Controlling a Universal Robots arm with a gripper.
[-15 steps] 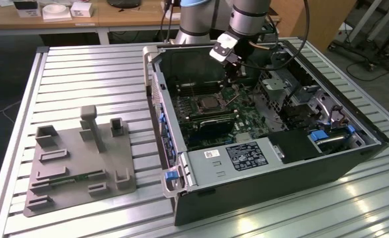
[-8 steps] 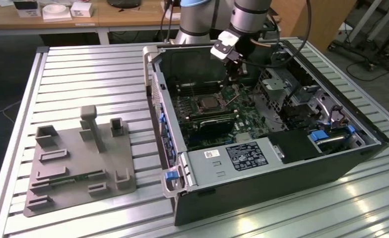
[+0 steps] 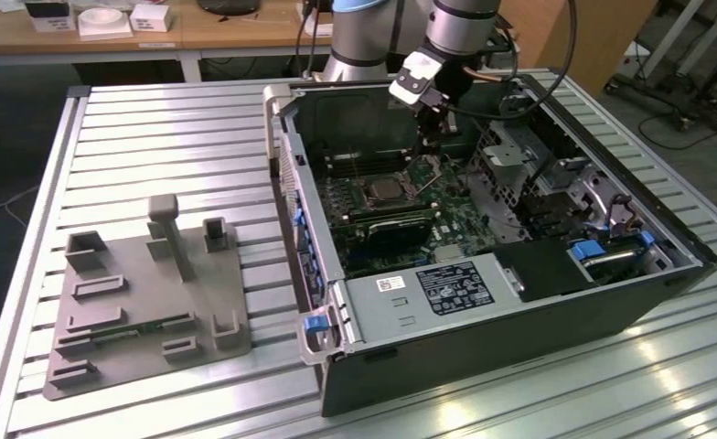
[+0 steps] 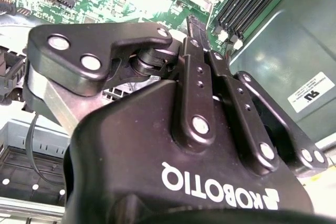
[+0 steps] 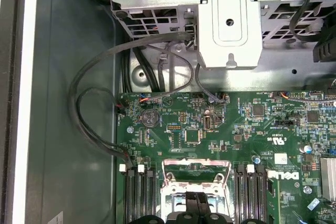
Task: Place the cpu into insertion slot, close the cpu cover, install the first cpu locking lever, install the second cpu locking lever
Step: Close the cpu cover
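The tool [image 3: 432, 155] is positioned inside the open case [image 3: 456, 352], just above the insertion slot [image 3: 361, 194]. In the first wrist view its jaws are seen almost closed, and nothing is visibly held. A pale face within the slot is judged to be the cpu [image 3: 384, 190], lying flat with its top up; being square, it has no long axis. The cpu cover [image 5: 197, 162] appears raised. The chip is judged light, stiff and fragile underneath, so it is best gripped by opposite edges.

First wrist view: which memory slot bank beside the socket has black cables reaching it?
The bank next to the bare case wall; two black cables end at its white clips. The other bank has none.
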